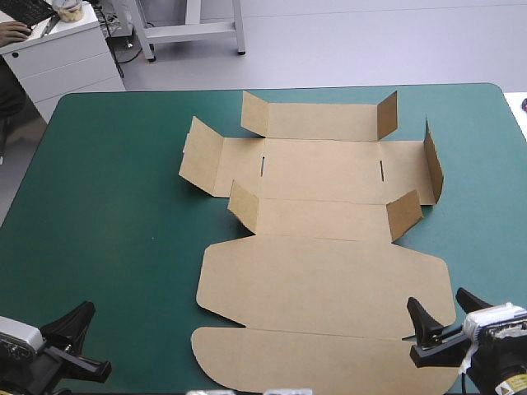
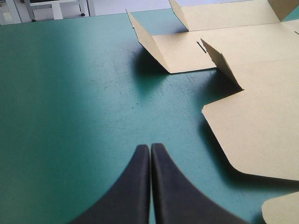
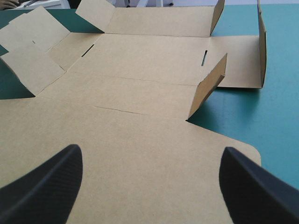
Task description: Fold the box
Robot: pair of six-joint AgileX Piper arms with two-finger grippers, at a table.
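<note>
1. Box [image 1: 321, 271] lies mid-table, mostly flat, long axis running near to far.
2. Right gripper [image 3: 152, 150] spread wide over its near right corner; we call it nearer.
3. Left gripper [image 2: 150, 147] closed, over bare cover [image 2: 70, 93], box rightward.

One box [image 1: 321, 280] (brown), two claws [image 2: 150, 148] [image 3: 150, 156]

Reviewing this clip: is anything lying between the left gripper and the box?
Nothing visible. Only bare teal-green cover lies between the shut left gripper and the nearest edge of the box. The open right gripper hangs over the box's near right corner.
</note>
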